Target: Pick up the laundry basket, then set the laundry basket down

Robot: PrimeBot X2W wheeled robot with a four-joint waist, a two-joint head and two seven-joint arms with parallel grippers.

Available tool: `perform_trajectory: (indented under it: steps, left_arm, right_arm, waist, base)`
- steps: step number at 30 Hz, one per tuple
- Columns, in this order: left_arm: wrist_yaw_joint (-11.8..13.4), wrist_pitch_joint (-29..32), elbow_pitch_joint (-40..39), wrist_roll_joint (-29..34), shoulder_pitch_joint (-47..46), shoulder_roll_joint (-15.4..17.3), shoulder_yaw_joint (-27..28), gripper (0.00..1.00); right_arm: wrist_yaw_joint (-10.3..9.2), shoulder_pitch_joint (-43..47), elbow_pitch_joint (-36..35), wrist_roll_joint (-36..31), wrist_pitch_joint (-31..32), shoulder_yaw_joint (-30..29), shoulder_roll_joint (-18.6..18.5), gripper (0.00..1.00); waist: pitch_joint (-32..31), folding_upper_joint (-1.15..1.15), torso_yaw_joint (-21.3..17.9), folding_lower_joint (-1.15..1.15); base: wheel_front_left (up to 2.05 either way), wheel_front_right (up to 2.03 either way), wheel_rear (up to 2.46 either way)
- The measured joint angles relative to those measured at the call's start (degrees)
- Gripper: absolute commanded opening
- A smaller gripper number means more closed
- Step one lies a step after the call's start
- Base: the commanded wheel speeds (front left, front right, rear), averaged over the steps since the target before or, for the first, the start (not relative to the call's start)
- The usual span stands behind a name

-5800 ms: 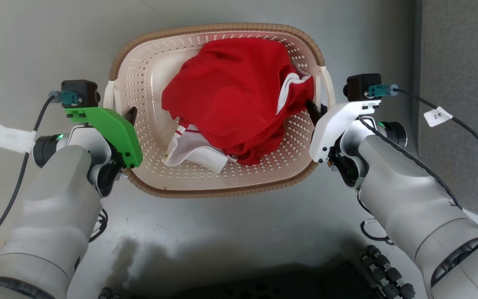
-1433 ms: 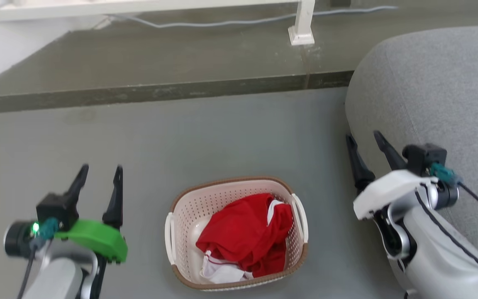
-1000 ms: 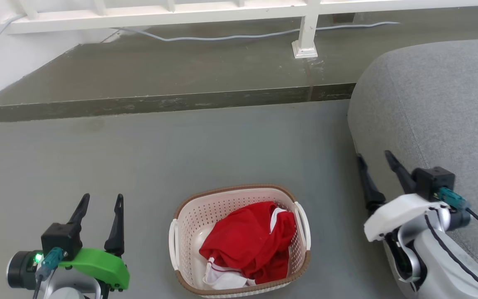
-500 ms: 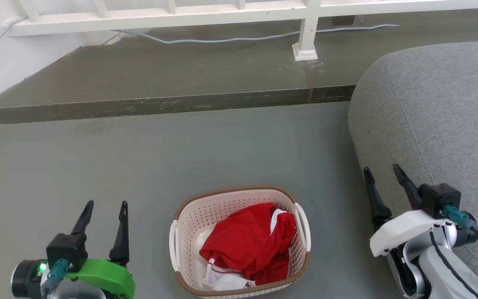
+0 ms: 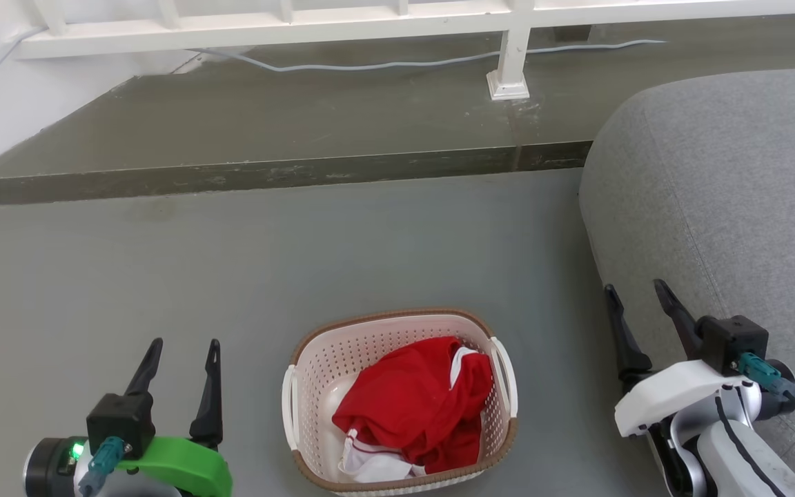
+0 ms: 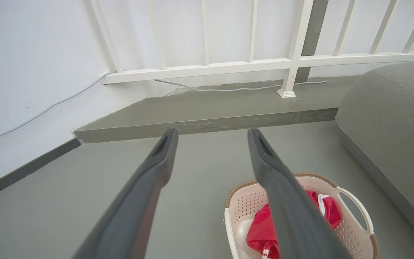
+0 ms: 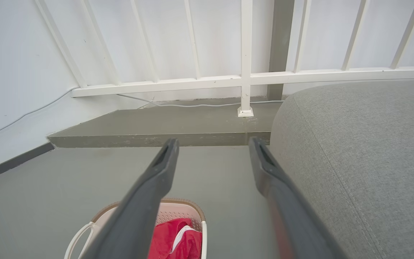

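One laundry basket [image 5: 384, 316], with two white handles [image 5: 508, 376] and one brown rim band. One heap of red-and-white clothing [image 5: 411, 400]; how many garments make it up cannot be told. Two robot claws, the left claw [image 5: 185, 345] and the right claw [image 5: 633, 286], each with two dark fingers [image 5: 210, 393]. One grey sofa [image 5: 715, 172], one white railing [image 5: 370, 24], one cable [image 5: 370, 65], one raised step [image 5: 301, 131].

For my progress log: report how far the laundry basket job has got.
Done, apparently: the laundry basket rests on the floor with red clothing inside. In hand: nothing; the left gripper and right gripper flank it, jaws apart, clear of its handles. Left: nothing visible.
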Motion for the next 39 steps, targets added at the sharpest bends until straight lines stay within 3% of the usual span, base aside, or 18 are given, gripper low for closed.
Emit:
perform_trajectory:
  steps: [5, 6, 18, 39]
  left_arm:
    - [0.0, 0.6, -0.7, 0.5, 0.4, -0.5, 0.4, 1.0]
    - [0.0, 0.6, -1.0, 0.5, 0.4, -0.7, 0.6, 0.0]
    - [-0.6, 1.0, 1.4, -2.0, 1.5, -2.8, -0.4, 0.0]
    - [-3.1, 3.7, 1.6, -19.8, 1.6, -4.2, 3.9, 0.0]
  right_arm:
    - [0.0, 0.5, -0.9, -0.6, 0.5, -0.7, 0.3, 1.0]
    - [0.0, 0.5, -1.2, -0.7, 0.5, -0.8, 0.5, 0.0]
    - [0.74, 2.7, 0.9, 2.0, 0.6, -0.9, 2.5, 0.0]
    - [3.25, 2.7, 0.2, 19.4, 4.5, -6.2, 3.9, 0.0]
  waist:
    - [0.3, 0.0, 0.1, 0.0]
    - [0.3, 0.0, 0.1, 0.0]
    - [0.2, 0.0, 0.3, 0.0]
    - [-0.5, 0.0, 0.8, 0.0]
  base:
    - [0.0, 0.0, 0.0]
    - [0.0, 0.0, 0.0]
    - [0.0, 0.0, 0.0]
    - [0.0, 0.0, 0.0]
